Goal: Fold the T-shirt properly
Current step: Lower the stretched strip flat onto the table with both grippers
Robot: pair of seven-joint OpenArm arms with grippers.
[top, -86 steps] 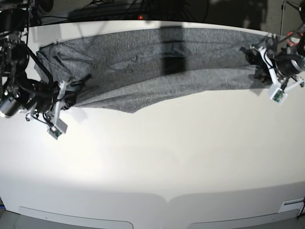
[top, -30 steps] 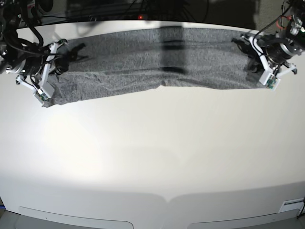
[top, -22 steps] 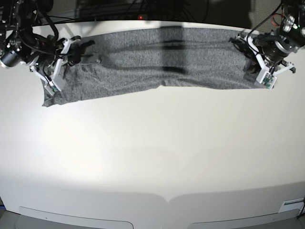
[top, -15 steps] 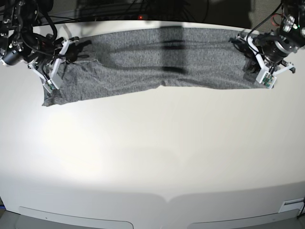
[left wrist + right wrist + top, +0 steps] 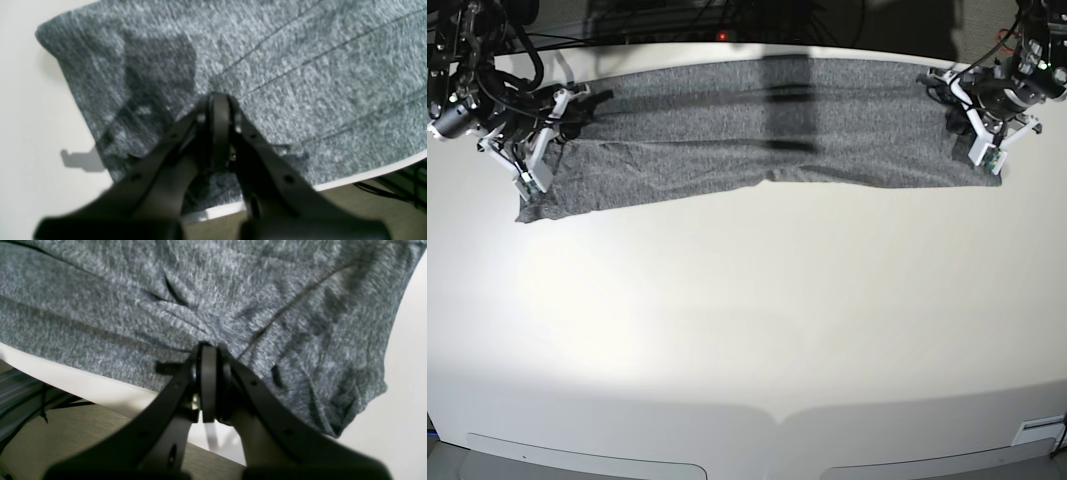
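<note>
Both arms have pulled the T-shirt (image 5: 767, 125) back since the earlier pictures, so it now lies flat as one long band along the far edge of the table (image 5: 757, 330). Before, its front edge sagged toward the middle of the table.

Its long side runs from left to right, from one arm to the other. The near edge looks a bit wavy, and the corner by the right arm hangs lower.

The right gripper (image 5: 208, 350) sits over one end of the band, and the left gripper (image 5: 218, 100) sits over the other end. Each has its fingers pressed together, with the tips right at the cloth. I cannot tell if any cloth is pinched between them.

For the next fold, I think each arm would grab its own end, since each end lies right under its fingers.
</note>
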